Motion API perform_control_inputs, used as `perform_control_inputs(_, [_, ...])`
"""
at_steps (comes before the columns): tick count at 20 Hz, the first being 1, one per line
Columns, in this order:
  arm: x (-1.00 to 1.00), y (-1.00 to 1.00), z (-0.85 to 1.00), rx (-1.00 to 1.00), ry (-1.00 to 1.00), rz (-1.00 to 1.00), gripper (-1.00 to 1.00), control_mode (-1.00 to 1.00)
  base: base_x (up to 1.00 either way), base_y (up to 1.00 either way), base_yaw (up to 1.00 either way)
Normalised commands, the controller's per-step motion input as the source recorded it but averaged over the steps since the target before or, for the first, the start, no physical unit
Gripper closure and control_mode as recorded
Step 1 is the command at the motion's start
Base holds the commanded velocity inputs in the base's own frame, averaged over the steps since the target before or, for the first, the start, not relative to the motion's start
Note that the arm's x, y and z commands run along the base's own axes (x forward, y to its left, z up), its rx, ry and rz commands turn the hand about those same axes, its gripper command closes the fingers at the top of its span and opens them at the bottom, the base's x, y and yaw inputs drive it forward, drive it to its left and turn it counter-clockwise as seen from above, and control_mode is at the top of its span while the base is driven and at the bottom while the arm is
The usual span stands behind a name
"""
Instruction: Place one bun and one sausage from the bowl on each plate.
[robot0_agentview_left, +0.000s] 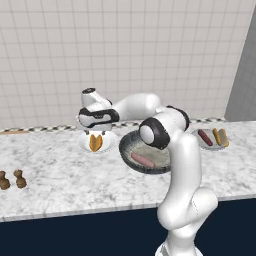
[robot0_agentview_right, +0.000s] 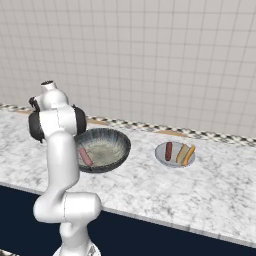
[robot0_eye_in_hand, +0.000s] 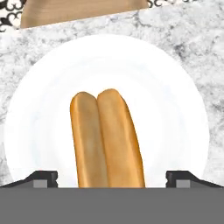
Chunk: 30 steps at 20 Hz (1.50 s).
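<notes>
While the bun (robot0_eye_in_hand: 107, 138) is lying on the white plate (robot0_eye_in_hand: 175, 96), I'm hovering my gripper (robot0_agentview_left: 96, 133) right over it, fingers (robot0_eye_in_hand: 43, 178) spread wide w/ nothing between them. Risk as I'm judging it: lifting off crooked could be clipping the bun & nudging it off the plate. Bowl (robot0_agentview_left: 127, 145) beside it is holding one sausage (robot0_agentview_left: 142, 160), needed on this plate next. Grey plate (robot0_agentview_right: 161, 155), well apart, is carrying a sausage (robot0_agentview_right: 168, 150) & a bun (robot0_agentview_right: 185, 154) already
</notes>
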Motion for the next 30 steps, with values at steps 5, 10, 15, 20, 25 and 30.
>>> perform_control_inputs(5, [-0.44, -0.64, 1.0, 0.0, -0.1, 0.0, -1.0, -1.0, 0.0, 0.0, 0.0])
perform_control_inputs(10, [-0.68, -1.0, 0.6, 0.0, 0.08, 0.0, -1.0, -1.0, 0.0, 0.0, 0.0])
perform_control_inputs(15, [-0.72, -1.0, 0.12, 0.0, 0.15, 0.01, -1.0, -1.0, 0.0, 0.0, 0.0])
perform_control_inputs(20, [-0.45, -0.92, -0.21, -0.02, 0.29, 0.12, -1.0, -1.0, 0.0, 0.0, 0.0])
perform_control_inputs(25, [-0.47, -0.53, -0.59, -0.01, 0.27, 0.3, -1.0, -1.0, 0.0, 0.0, 0.0])
perform_control_inputs(30, [-0.32, -0.1, -0.58, 0.04, 0.25, 0.38, -1.0, -1.0, 0.0, 0.0, 0.0])
